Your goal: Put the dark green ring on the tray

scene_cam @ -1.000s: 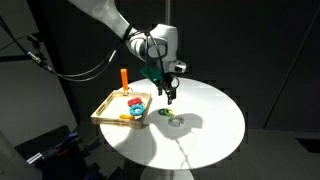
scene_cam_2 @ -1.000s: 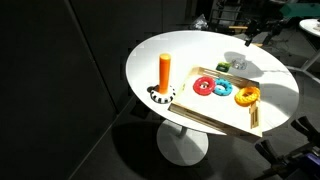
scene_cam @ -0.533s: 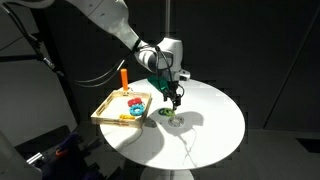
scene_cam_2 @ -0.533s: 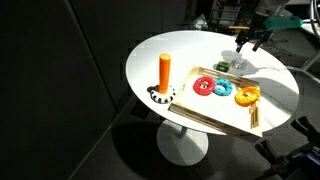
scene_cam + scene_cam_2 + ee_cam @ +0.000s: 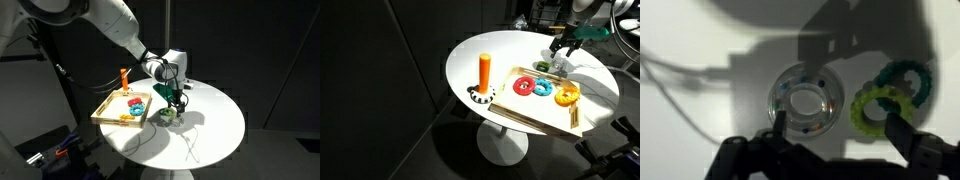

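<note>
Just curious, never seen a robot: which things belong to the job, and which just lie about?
Job: dark green ring, wooden tray.
Lying about: light green ring, clear ring, orange peg, red ring, blue ring, orange ring.

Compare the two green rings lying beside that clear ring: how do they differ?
Colour: the dark green ring is deep bluish green, the light green ring pale lime. Place: the light green ring lies next to the clear ring; the dark green ring lies beyond it. They seem to overlap, light one uppermost. Both lie flat on the white table, off the tray.
</note>
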Motion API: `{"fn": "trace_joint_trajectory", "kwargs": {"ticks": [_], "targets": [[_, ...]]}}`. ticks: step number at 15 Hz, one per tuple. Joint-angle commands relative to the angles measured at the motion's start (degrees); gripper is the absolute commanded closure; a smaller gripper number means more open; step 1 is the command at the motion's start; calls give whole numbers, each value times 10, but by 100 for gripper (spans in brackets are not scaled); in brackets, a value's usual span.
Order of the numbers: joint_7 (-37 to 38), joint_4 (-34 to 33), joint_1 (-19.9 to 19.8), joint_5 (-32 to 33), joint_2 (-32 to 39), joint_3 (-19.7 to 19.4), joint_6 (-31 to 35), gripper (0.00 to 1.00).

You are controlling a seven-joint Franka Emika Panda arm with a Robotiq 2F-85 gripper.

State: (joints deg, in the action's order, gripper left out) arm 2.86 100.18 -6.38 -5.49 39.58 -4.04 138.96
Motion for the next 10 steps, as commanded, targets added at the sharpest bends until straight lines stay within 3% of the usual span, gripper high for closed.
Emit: {"fn": "trace_joint_trajectory", "kwargs": {"ticks": [1, 10], "targets": [[-12, -52, -15, -10, 40, 11, -4, 0], [-16, -117, -26, -14, 96, 26, -18, 0]]}}
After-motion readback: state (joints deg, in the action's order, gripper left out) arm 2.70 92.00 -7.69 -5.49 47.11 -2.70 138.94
